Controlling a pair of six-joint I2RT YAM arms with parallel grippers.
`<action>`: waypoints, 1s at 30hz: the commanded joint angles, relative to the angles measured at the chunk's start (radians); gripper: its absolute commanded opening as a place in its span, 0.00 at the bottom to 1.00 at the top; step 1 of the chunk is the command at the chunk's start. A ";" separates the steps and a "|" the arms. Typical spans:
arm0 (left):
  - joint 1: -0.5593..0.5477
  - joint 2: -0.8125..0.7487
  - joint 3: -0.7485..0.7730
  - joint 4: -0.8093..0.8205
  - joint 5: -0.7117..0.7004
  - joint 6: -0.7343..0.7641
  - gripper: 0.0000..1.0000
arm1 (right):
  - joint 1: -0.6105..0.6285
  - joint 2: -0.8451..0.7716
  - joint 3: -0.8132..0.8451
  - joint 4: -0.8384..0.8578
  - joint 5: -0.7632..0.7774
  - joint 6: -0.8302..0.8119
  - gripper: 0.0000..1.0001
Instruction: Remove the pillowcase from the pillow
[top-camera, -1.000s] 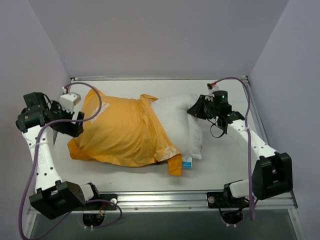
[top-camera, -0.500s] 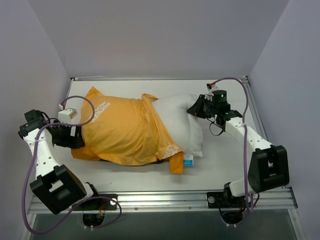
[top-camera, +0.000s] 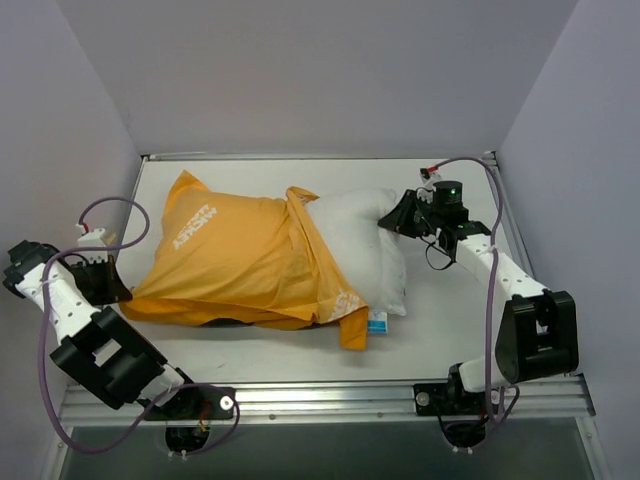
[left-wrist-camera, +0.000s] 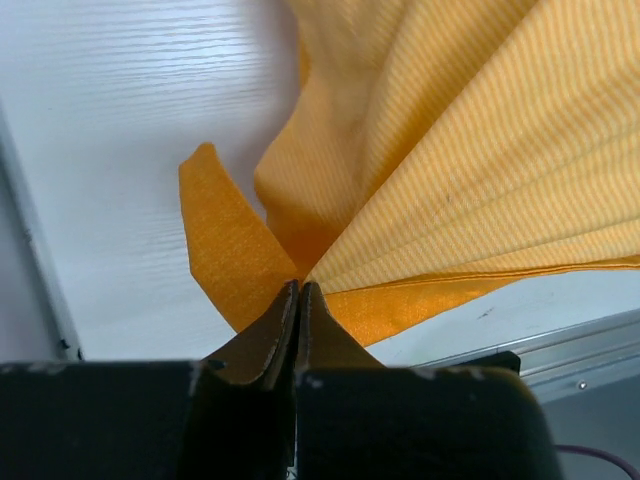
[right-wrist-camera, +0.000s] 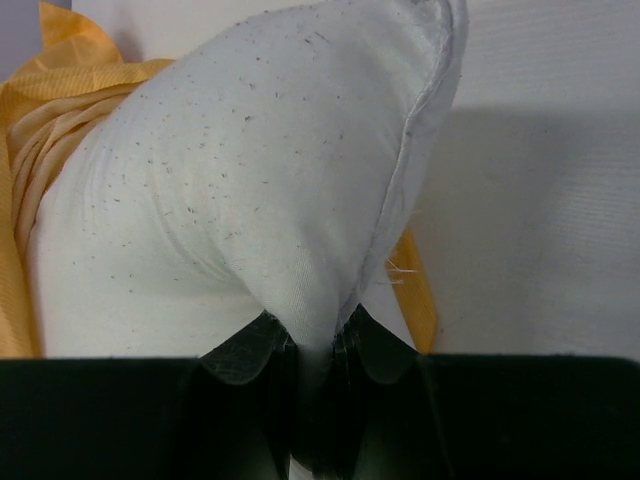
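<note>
1. You have one pillowcase (top-camera: 240, 260), orange-yellow, and one pillow (top-camera: 355, 245), white. Both lie mid-bench (top-camera: 450, 330).
2. The pillowcase covers the pillow's left part. The pillow's right end is bare and sticks out of the opening.
3. One blue-and-white tag (top-camera: 375, 323) shows at the pillow's near edge, just beside a hanging orange flap.
4. Your left gripper (left-wrist-camera: 298, 292) has its jaws pressed together on the pillowcase's left corner, and the fabric fans out in pleats from the tips.
5. Your right gripper (right-wrist-camera: 312, 345) has its jaws clamped on the bare far-right corner of the pillow.
6. Count: two grippers engaged, one at each end of the bundle.
</note>
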 joint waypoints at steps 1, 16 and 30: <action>0.053 -0.028 0.068 0.055 -0.057 0.063 0.02 | -0.054 -0.040 0.004 0.048 0.029 -0.007 0.00; 0.053 -0.157 0.102 0.495 -0.464 0.047 0.02 | -0.397 -0.124 0.047 -0.049 -0.063 -0.057 0.00; 0.028 -0.119 0.225 0.491 -0.407 -0.056 0.02 | -0.514 -0.146 0.031 -0.009 -0.135 -0.028 0.00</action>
